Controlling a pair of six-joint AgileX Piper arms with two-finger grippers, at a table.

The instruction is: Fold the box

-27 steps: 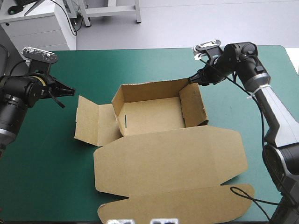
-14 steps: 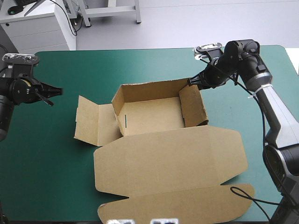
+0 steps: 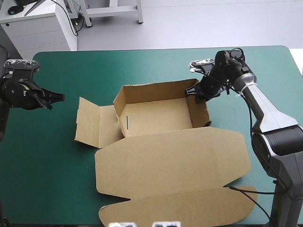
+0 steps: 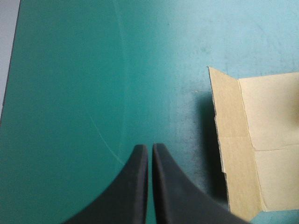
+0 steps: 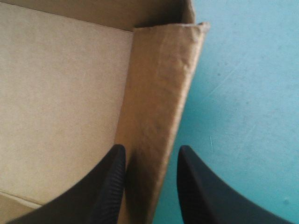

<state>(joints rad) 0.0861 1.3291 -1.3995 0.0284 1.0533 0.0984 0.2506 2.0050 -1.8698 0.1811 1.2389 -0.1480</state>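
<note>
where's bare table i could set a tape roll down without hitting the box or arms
Widest bare teal-green cover: near-left, between the lid, the left flap and the table's left edge. Also the far strip beyond the box. Crowded: the near middle under the lid, and the box's far right corner, where the right gripper straddles the wall.

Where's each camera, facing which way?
High: above and behind the robot, facing forward-down at table and box; left hand, right hand show.
Left wrist: above that wrist, facing table and the box's side flap; own hand, shut.
Right wrist: above that wrist, facing the box's right wall; own hand, open, straddling it.
Shared: the box, in all three.
</note>
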